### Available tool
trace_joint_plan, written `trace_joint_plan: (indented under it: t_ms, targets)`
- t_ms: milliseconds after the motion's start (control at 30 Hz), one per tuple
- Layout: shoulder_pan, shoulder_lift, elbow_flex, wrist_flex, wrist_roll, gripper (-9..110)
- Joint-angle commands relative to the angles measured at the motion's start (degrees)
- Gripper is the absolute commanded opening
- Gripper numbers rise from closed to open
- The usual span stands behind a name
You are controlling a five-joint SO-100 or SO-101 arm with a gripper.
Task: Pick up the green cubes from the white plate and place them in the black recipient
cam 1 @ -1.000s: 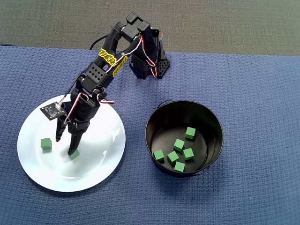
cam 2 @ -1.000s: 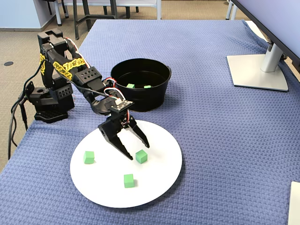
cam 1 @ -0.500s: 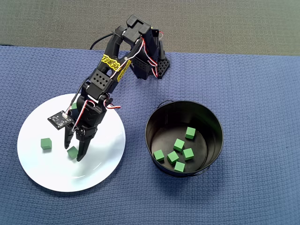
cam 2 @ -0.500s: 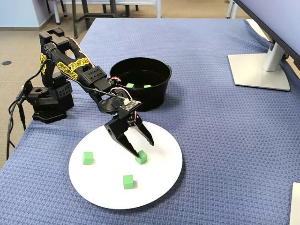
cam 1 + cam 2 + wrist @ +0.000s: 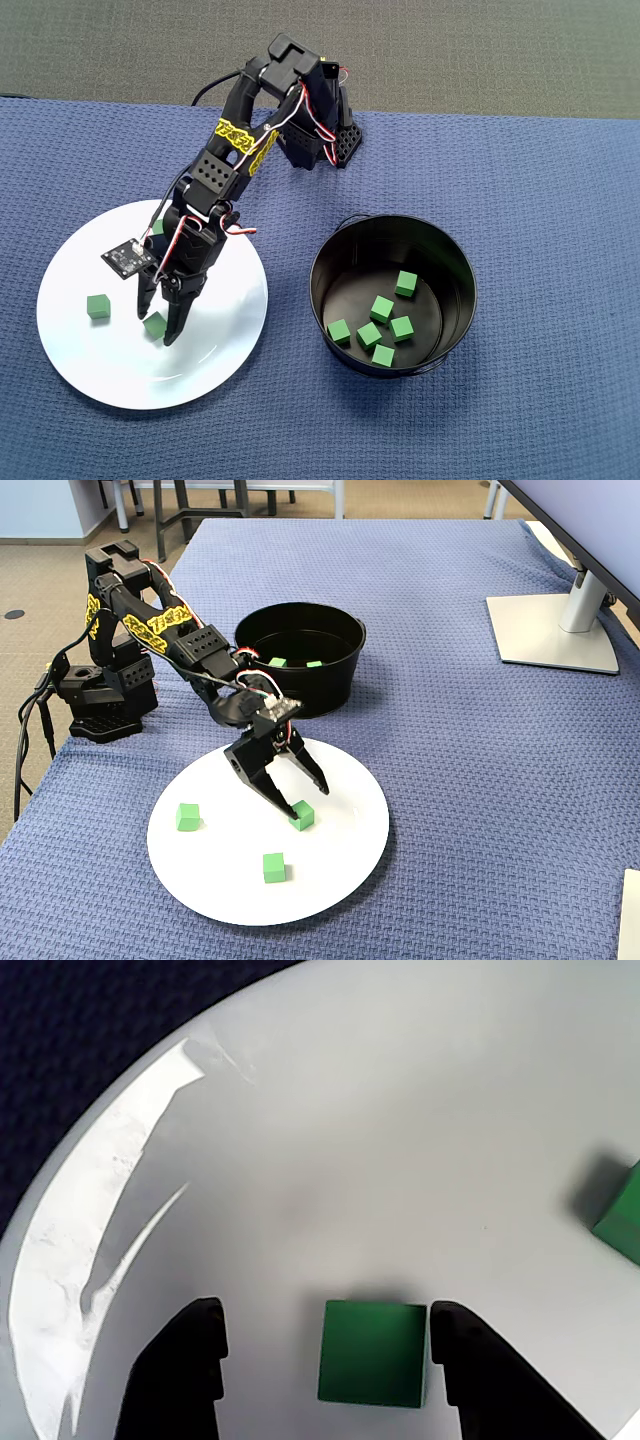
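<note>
On the left side of the overhead view lies the white plate [image 5: 120, 375], flat on the blue woven cloth of the counter [image 5: 540, 250]. One green cube [image 5: 97, 306] sits alone near the plate's left edge. Just right of it, a second cube [image 5: 154, 324] is on the plate between the two fingers of the claw [image 5: 158, 327], which points down to the plate from the black arm [image 5: 235, 160]. A small part of a third cube [image 5: 159, 226] shows beside the arm, in the upper part of the plate.

From the wrist view, the claw [image 5: 325, 1335] is spread, with a dark finger at each side of the cube [image 5: 372, 1352]. The right finger [image 5: 470, 1360] is at the cube's edge, and the left finger [image 5: 185, 1365] stands apart from it with bare plate [image 5: 400, 1110] between. Another cube [image 5: 622, 1210] is cut by the right edge of this frame.

From the fixed view, the three cubes on the plate [image 5: 340, 870] are well apart: one at the left [image 5: 187, 816], one at the bottom [image 5: 273, 867], and one at the claw [image 5: 302, 815].

At the right of the plate in the overhead view stands the black recipient [image 5: 345, 245], near the plate but not touching it. Six green cubes [image 5: 381, 309] lie on its bottom, five close together and one a little higher in the frame. At the upper right of the fixed view a grey monitor stand [image 5: 553, 630] rests on the cloth.
</note>
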Motion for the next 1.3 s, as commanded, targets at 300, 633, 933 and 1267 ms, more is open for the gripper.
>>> trace_joint_plan:
  t_ms: [300, 633, 933, 1267]
  targets:
    - [0.1, -0.5, -2.3, -1.7, -0.5, 17]
    - [0.3, -1.7, -1.1, -3.2, -1.6, 15]
    - [0.4, -2.7, 0.3, -5.3, -2.0, 11]
    - [0.3, -3.1, 0.7, -5.5, -1.9, 0]
